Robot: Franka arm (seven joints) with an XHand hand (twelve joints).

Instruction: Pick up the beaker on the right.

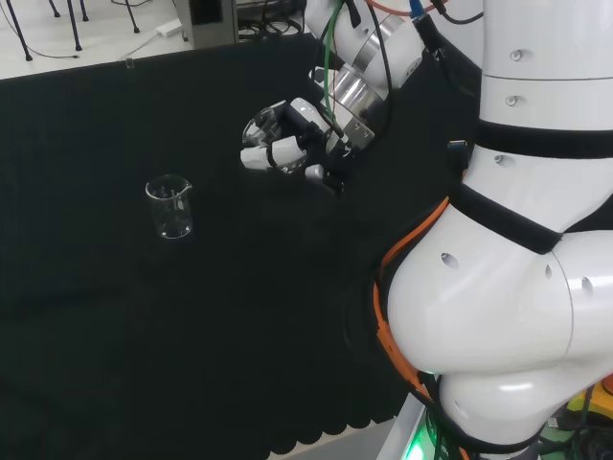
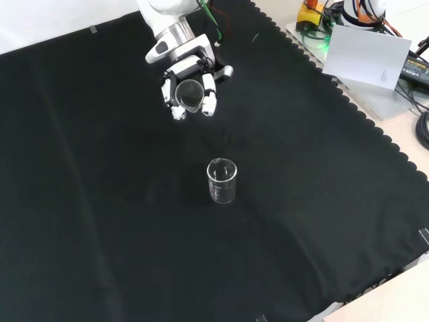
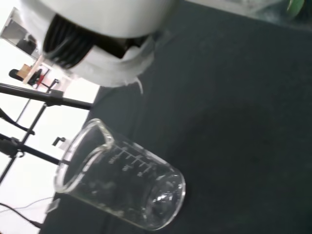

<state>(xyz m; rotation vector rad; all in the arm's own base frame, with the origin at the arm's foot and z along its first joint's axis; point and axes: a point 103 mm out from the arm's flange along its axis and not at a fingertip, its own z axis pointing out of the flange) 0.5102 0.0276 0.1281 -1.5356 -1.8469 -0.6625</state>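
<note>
Two clear glass beakers are in view. In the front view one beaker [image 2: 190, 94] sits inside the black and white hand [image 2: 208, 86], its round rim facing the camera and fingers curled round its sides. The head view shows the same hand [image 1: 287, 146] with fingers bent around that beaker [image 1: 266, 132], which is hard to make out. The other beaker [image 1: 170, 206] stands upright and alone on the black cloth, left of the hand in the head view and nearer the camera [image 2: 222, 181] in the front view. A beaker with a printed scale [image 3: 122, 185] looms close below the hand [image 3: 107, 44] in the wrist view.
The arm's white links [image 1: 517, 240] stand at the right of the head view. A white box [image 2: 365, 57] and cables lie off the cloth's scalloped edge at the top right of the front view. Bare black cloth [image 2: 100, 221] surrounds both beakers.
</note>
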